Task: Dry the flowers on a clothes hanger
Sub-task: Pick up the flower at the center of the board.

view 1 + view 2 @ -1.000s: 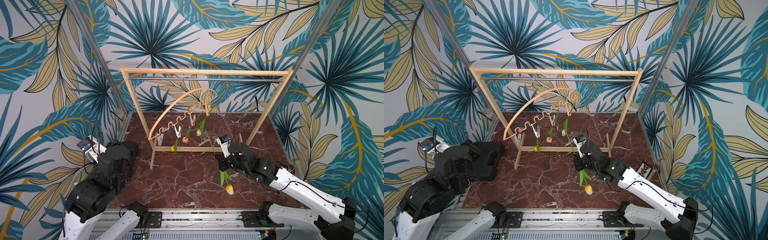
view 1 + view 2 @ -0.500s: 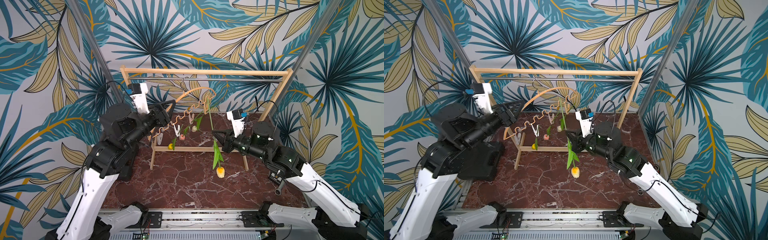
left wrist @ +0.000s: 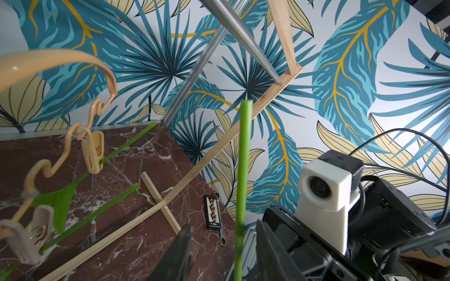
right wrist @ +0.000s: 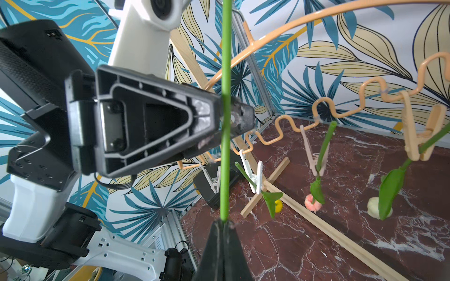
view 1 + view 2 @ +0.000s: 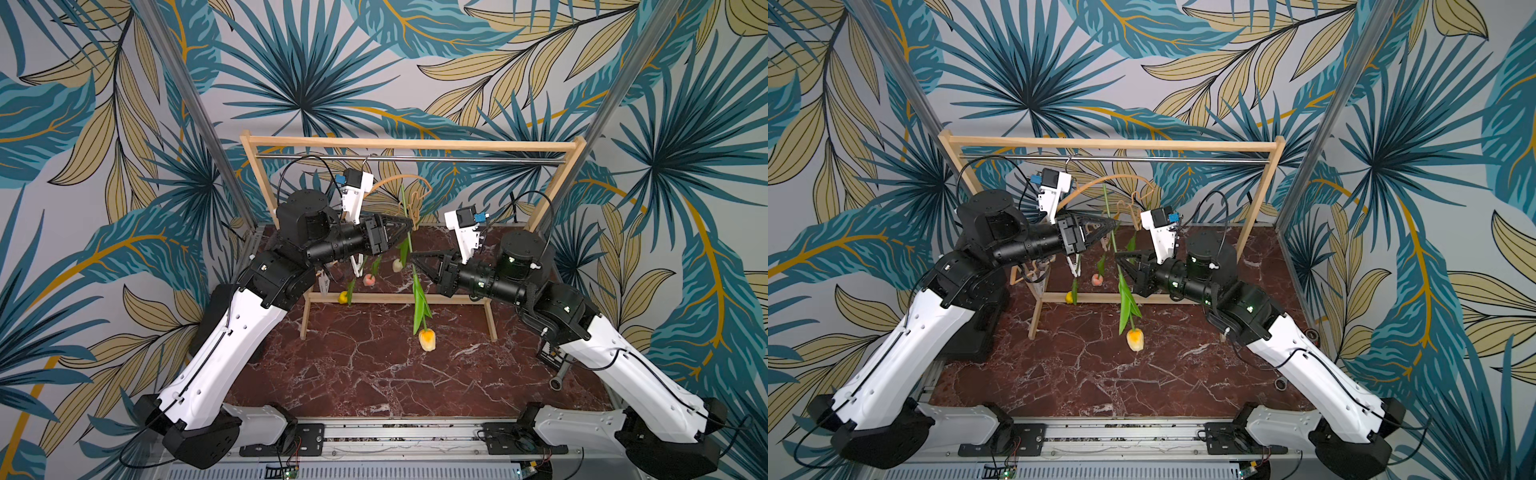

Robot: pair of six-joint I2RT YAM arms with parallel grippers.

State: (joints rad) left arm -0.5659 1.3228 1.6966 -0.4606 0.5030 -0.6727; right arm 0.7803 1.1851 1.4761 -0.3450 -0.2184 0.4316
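The clothes hanger hangs by its hook from the rack's rod. Its wavy bar carries clothespins. Three flowers hang head down from the pins: yellow, pink, cream. My right gripper is shut on the green stem of the yellow-orange tulip, which hangs head down in front of the hanger. My left gripper is open higher up the same stem. One of its fingers stands on each side, with gaps showing.
The wooden rack frame with its metal rod stands at the back on the red marble floor; its base bar runs under the hanging heads. An empty pale clothespin hangs at the hanger's left end. A black strip and wrench lie by the right wall.
Both arms rose from low positions. The right lifted the yellow-orange tulip off the floor up to the hanger. The left came up beside the stem and its jaws narrowed around it.
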